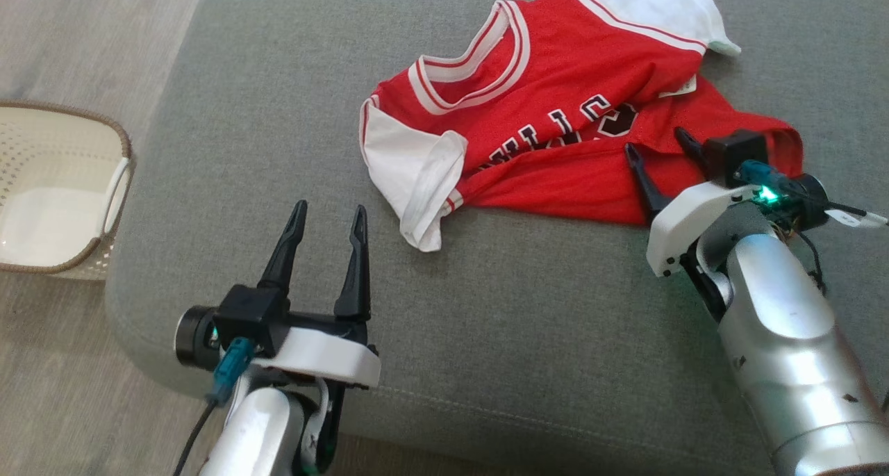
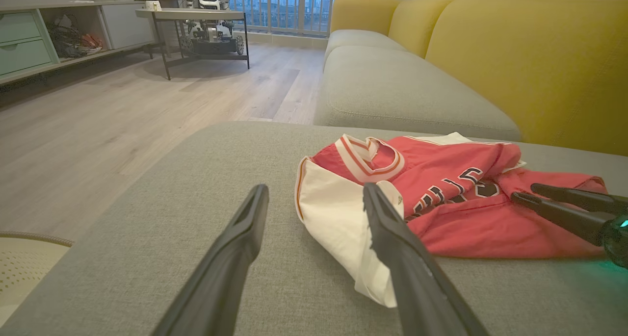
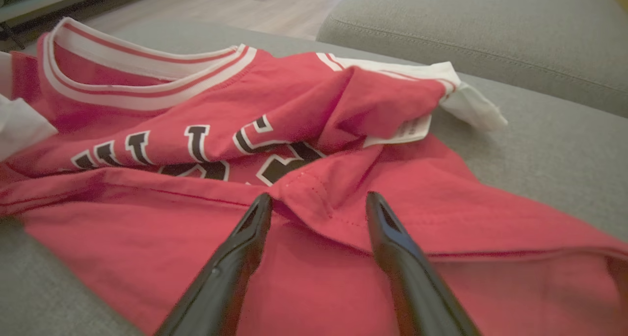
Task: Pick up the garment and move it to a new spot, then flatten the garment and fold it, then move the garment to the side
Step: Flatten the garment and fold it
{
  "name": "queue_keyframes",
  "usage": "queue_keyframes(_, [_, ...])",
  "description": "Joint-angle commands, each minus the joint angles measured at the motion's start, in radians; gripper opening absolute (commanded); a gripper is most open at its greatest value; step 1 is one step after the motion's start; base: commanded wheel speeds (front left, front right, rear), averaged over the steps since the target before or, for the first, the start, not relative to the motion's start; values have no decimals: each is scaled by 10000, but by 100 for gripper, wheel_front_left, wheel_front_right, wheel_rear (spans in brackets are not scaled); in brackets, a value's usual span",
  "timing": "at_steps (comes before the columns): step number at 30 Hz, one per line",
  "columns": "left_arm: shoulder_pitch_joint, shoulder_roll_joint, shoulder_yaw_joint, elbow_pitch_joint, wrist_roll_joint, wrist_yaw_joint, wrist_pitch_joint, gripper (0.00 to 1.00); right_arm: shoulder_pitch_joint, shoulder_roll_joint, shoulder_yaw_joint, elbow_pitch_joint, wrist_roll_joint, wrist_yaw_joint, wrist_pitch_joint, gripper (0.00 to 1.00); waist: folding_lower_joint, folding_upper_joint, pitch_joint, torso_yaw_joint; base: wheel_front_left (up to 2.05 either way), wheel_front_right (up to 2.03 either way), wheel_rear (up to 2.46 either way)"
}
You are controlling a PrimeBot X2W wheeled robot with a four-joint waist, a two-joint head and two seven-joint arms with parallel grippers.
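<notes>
The jersey [image 1: 555, 115] lies crumpled on the grey cushion [image 1: 555, 309], its lower part doubled up over its lettering. A basket [image 1: 123, 142] stands on the floor well to the jersey's left.

We judge the step to be the first pick-up. To do it well we should take the jersey at two spread points, pinching cloth clear of the cushion beneath it, and lift both sides level so it hangs open.

Our right arm reaches in low from the jersey's near right side. The right pincer [image 1: 654, 142] has its fingers apart, straddling a raised fold [image 3: 314, 193] of red hem. The left pincer [image 1: 330, 208], also apart and empty, points up just short of the jersey's white sleeve [image 1: 410, 163].
</notes>
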Motion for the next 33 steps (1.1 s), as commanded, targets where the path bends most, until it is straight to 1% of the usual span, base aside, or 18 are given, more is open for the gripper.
queue_keyframes(1, [-402,3,254,-298,-90,56,-120,100,-443,66,148,55,-68,-2,-188,0,-2,0,51,51,0,0,0])
queue_keyframes(5, [-421,3,135,-274,-117,94,-120,100,-801,-41,-177,516,-157,-2,-510,0,-2,0,66,61,0,0,0])
queue_keyframes(10, [-456,3,-63,-262,-160,154,-120,100,-1389,-286,-1147,765,134,-2,-758,0,-2,0,49,115,0,0,0])
queue_keyframes(13, [-470,3,-139,-283,-197,168,-120,100,-1834,-703,-1823,969,151,-2,-697,0,-2,0,75,179,0,0,0])
queue_keyframes(19, [-587,3,-180,-334,-235,139,-120,100,-2995,-1699,-3268,1531,-458,-2,-211,0,-2,0,392,351,0,0,0])
queue_keyframes(20, [-587,3,-180,-334,-235,139,-120,100,-2995,-1699,-3268,1531,-458,-2,-211,0,-2,0,392,351,0,0,0])
queue_keyframes(21, [-614,3,-187,-344,-244,134,-120,100,-3199,-1856,-3496,1650,-639,-2,-106,0,-2,0,462,377,0,0,0])
queue_keyframes(22, [-643,3,-200,-353,-256,128,-120,100,-3386,-2002,-3703,1772,-855,-2,2,39,-2,0,534,406,0,0,0])
queue_keyframes(23, [-675,3,-214,-359,-270,126,-120,100,-3562,-2119,-3932,1899,-1055,-2,112,100,-2,0,599,431,0,0,0])
queue_keyframes(26, [-779,3,-275,-368,-325,142,-120,100,-3979,-2375,-4629,2156,-1751,-2,317,100,-2,0,752,493,0,0,0])
queue_keyframes(28, [-833,3,-302,-358,-353,164,-120,100,-4141,-2432,-5093,2271,-2235,-2,434,100,-2,0,789,500,0,0,0])
queue_keyframes(31, [-858,3,-287,-293,-365,192,-120,100,-4227,-2220,-5656,2307,-2805,-2,298,100,-2,0,710,441,0,0,0])
queue_keyframes(33, [-855,3,-216,-259,-353,206,-120,100,-4173,-1924,-5847,2352,-3046,-2,22,100,-2,0,562,351,0,0,0])
